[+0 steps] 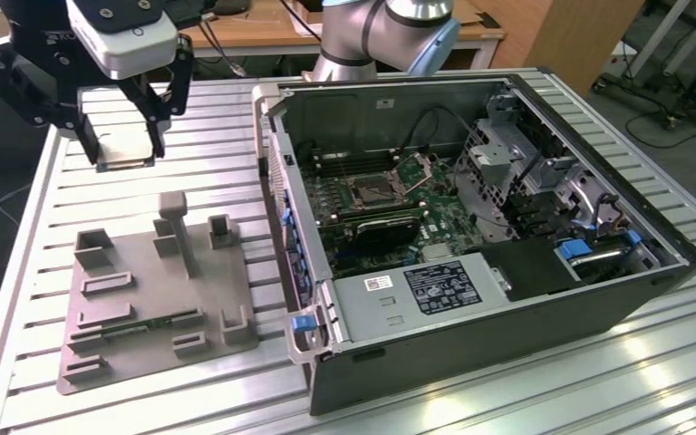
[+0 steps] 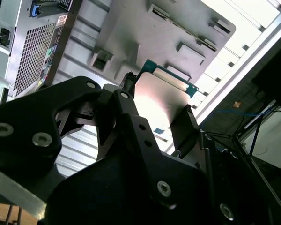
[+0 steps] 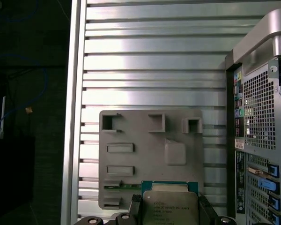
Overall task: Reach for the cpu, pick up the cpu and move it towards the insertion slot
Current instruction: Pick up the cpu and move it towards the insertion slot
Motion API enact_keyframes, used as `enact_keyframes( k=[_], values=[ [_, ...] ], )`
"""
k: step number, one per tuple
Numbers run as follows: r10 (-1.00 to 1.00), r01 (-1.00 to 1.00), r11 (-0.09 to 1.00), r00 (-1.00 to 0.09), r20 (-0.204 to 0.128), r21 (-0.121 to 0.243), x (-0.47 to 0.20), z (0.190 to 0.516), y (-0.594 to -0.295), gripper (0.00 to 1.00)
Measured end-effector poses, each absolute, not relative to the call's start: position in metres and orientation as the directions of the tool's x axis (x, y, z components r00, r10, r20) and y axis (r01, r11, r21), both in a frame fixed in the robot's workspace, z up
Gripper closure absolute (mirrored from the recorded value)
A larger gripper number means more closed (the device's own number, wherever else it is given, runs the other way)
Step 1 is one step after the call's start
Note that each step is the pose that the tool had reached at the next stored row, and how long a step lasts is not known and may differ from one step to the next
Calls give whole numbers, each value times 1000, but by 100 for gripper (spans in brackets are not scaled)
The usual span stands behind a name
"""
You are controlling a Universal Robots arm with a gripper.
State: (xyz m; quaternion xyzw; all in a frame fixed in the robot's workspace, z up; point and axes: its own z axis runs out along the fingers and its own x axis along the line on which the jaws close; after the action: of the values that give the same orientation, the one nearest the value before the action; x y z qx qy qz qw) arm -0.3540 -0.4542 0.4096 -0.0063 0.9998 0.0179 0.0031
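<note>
A: What do the containers hold?

B: The grey tray [image 1: 142,272] has several shallow recesses and a few upright blocks. 1 recess near its edge holds a narrow green strip [image 1: 142,328], standing on its long edge. The first wrist view shows the same tray [image 3: 145,138] and the strip [image 3: 122,186] from above.

A: And the computer case?

B: The case [image 1: 506,335] lies on its side just beside the tray, on the exterior view's right, with its open side up. The circuit board is bare inside it. The slot [image 1: 376,188], a square metal frame with a dark centre, sits on that board with its flap tilted up.

A: Where is the chip?

B: The chip [image 1: 124,145] is not in the tray. The gripper [image 1: 126,156] holds it up in the air at the exterior view's left, high above the tray and well apart from the slot. In the first wrist view the chip [image 3: 171,204] faces the camera with its metal top. It hangs over the tray's edge, far above the strip.

A: And the fingers?

B: The 2 black fingers [image 2: 185,124] are clamped on opposite edges of the chip [image 2: 164,96], which lies level between them.

A: What about the surface and the room?

B: Tray and case both rest on a table [image 1: 506,399] of ribbed silver slats. The arm's grey base [image 1: 384,36] stands at the far edge, and a wooden desk [image 1: 275,32] is behind it.
</note>
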Motion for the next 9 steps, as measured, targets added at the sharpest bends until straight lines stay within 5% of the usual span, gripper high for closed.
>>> enact_keyframes(
  k=[9],
  values=[
    [-13, -13, 999, -1000, -6, 36, -351, 410, -454, 45]
  ],
)
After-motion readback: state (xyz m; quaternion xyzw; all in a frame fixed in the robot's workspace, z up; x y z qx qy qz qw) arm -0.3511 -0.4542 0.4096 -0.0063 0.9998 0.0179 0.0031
